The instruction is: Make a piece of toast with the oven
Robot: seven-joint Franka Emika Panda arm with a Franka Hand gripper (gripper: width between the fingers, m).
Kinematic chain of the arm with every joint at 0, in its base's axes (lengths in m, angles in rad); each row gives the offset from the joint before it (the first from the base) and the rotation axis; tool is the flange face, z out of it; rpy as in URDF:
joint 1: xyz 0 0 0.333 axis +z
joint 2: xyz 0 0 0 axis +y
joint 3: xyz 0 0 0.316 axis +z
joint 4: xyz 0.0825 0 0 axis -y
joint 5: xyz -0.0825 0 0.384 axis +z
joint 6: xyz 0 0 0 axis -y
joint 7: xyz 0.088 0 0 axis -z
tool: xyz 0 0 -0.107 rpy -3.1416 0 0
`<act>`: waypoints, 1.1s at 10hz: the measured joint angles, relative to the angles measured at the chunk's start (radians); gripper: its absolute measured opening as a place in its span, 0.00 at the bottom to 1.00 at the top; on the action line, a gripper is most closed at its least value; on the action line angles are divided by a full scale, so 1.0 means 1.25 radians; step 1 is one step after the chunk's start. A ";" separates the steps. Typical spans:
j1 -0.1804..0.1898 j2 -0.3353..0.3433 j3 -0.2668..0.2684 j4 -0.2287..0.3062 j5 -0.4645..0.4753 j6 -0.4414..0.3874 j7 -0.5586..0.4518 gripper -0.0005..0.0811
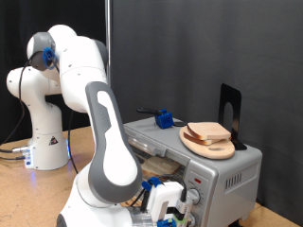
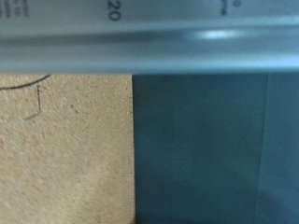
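Two pieces of toast [image 1: 209, 131] lie stacked on a round light-wood board [image 1: 210, 144] on top of the oven [image 1: 227, 175], a silver-grey box at the exterior view's right. My arm bends down in front of the oven. The gripper [image 1: 168, 205] hangs low at the oven's front, close beside the round knobs [image 1: 192, 196]. Its fingers do not show plainly. In the wrist view a blurred silver strip of the oven [image 2: 149, 37] printed with "20" fills the top edge. No fingers and no toast show there.
A blue object [image 1: 163, 119] and a black upright stand [image 1: 230, 109] sit on the oven top behind the board. The tan table [image 2: 65, 149] borders a dark surface [image 2: 215, 149]. The robot base [image 1: 43, 142] stands at the exterior view's left, before a black curtain.
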 joint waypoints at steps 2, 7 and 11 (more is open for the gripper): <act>-0.004 -0.001 0.003 -0.015 0.034 -0.011 -0.122 0.12; -0.018 -0.001 0.016 -0.056 0.124 -0.044 -0.359 0.12; -0.029 0.007 0.025 -0.071 0.173 -0.075 -0.482 0.12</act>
